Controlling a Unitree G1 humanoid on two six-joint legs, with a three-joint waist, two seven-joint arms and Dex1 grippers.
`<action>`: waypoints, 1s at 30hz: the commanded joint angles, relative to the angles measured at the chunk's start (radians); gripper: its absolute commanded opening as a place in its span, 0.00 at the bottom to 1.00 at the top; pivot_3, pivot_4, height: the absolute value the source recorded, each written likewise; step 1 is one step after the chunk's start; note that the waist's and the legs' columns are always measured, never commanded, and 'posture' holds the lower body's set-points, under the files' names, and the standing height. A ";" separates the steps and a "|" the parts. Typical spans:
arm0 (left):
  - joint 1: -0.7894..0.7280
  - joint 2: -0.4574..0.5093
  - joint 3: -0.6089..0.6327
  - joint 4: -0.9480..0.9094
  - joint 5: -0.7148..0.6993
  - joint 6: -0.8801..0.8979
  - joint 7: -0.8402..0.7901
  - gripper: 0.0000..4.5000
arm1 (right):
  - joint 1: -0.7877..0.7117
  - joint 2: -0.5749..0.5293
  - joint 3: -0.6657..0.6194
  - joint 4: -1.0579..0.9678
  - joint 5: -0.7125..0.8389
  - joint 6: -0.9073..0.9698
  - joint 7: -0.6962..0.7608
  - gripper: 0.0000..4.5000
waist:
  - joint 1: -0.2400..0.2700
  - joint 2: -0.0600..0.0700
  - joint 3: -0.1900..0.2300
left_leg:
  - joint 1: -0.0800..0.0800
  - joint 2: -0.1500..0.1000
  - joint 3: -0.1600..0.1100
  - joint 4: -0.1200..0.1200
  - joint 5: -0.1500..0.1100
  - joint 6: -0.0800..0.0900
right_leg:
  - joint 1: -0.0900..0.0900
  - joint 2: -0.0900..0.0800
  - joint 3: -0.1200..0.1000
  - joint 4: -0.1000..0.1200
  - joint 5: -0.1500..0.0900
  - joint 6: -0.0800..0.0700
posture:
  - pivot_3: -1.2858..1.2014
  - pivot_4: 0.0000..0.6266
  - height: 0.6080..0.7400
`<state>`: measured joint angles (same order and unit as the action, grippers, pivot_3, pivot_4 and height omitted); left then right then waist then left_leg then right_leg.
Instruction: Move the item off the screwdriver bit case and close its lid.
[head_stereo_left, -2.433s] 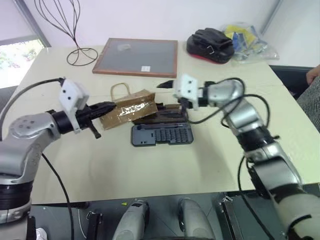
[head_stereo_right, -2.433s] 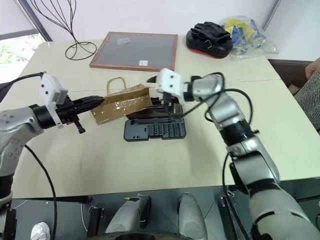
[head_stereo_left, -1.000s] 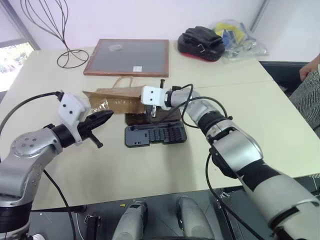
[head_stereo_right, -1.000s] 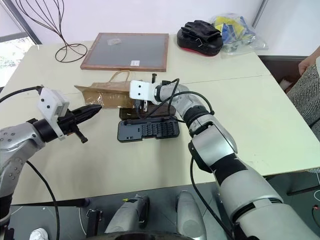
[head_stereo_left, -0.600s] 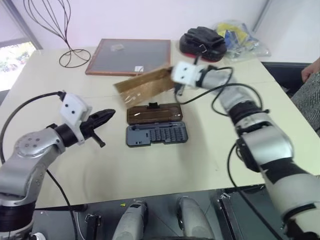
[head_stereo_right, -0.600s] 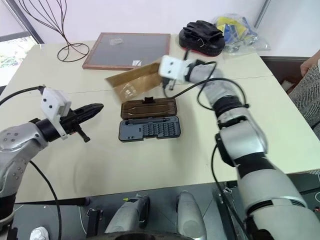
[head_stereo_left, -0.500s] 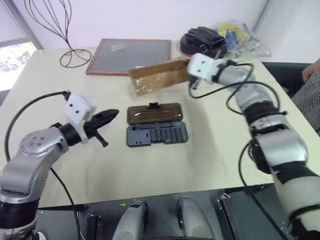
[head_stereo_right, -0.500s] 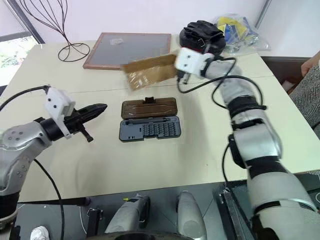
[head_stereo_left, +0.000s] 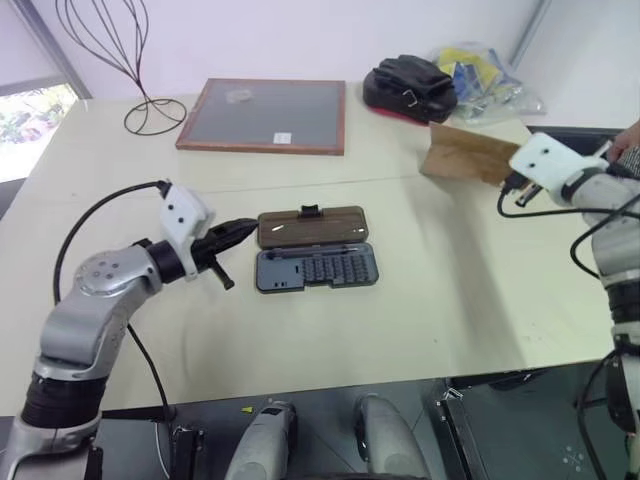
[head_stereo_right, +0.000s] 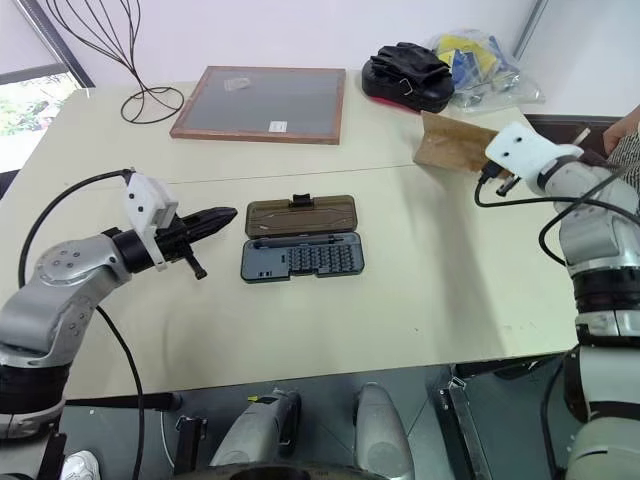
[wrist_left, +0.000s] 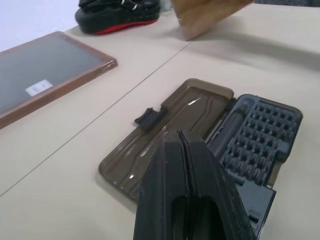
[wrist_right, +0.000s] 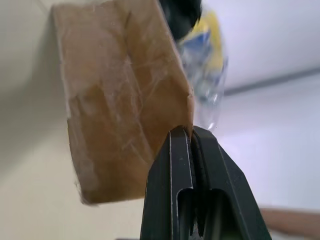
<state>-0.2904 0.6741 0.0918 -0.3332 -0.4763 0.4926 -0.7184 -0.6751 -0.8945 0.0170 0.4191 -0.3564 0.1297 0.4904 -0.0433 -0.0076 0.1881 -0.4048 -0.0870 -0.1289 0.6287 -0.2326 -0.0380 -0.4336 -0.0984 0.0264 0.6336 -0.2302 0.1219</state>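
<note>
Kraft paper bag (head_stereo_right: 455, 145) off the case, pinched in my right gripper (wrist_right: 191, 131); screwdriver bit case (head_stereo_right: 302, 251) lies open mid-table.

My right gripper's fingers are clamped on one edge of the bag, holding it in the air over the table's (head_stereo_right: 330, 330) right side, near the black pouch on its red base (head_stereo_right: 408, 73) and the clear plastic bag of blue and yellow stuff (head_stereo_right: 485, 65). My left gripper (wrist_left: 181, 134) has its fingers pressed together with nothing between them, tip pointing at the case from its left end, just beside the lid (head_stereo_left: 311, 227). Lid is folded flat open on the far side of the dark bit tray (head_stereo_left: 318, 269), black latch (head_stereo_left: 310, 210) on its far edge. Wood-framed grey board (head_stereo_left: 264, 115) and wire stand (head_stereo_left: 150, 105) sit at the back left.
</note>
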 joint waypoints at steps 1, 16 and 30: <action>-0.021 -0.001 0.005 -0.001 0.012 -0.022 -0.009 0.00 | 0.043 0.022 -0.046 -0.083 0.039 0.076 -0.004 0.01 | 0.001 0.000 0.000 | 0.000 0.000 0.000 0.000 0.000 0.000 | 0.000 0.000 0.000 0.000 0.000 0.000 | 0.52 0.24 0.95; -0.039 -0.017 0.013 0.019 0.031 -0.026 -0.017 0.00 | 0.165 -0.016 -0.032 -0.192 0.045 0.229 0.097 0.44 | 0.010 0.000 0.000 | 0.000 0.000 0.000 0.001 0.000 0.000 | 0.001 0.000 0.000 0.000 0.000 0.000 | 0.52 0.24 0.95; -0.073 -0.034 -0.002 0.058 0.026 -0.022 -0.045 0.00 | -0.366 0.133 0.068 -0.136 0.172 0.150 0.233 0.66 | -0.003 0.000 0.000 | 0.001 0.001 0.000 0.000 0.000 0.000 | 0.001 0.000 -0.001 0.000 0.000 0.000 | 0.52 0.24 0.95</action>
<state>-0.3490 0.6419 0.0867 -0.2664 -0.4447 0.4836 -0.7581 -1.0156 -0.8022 0.0413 0.2701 -0.2148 0.3167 0.6784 -0.0463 -0.0080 0.1879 -0.4040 -0.0860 -0.1291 0.6291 -0.2328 -0.0376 -0.4326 -0.0979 0.0257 0.6332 -0.2301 0.1221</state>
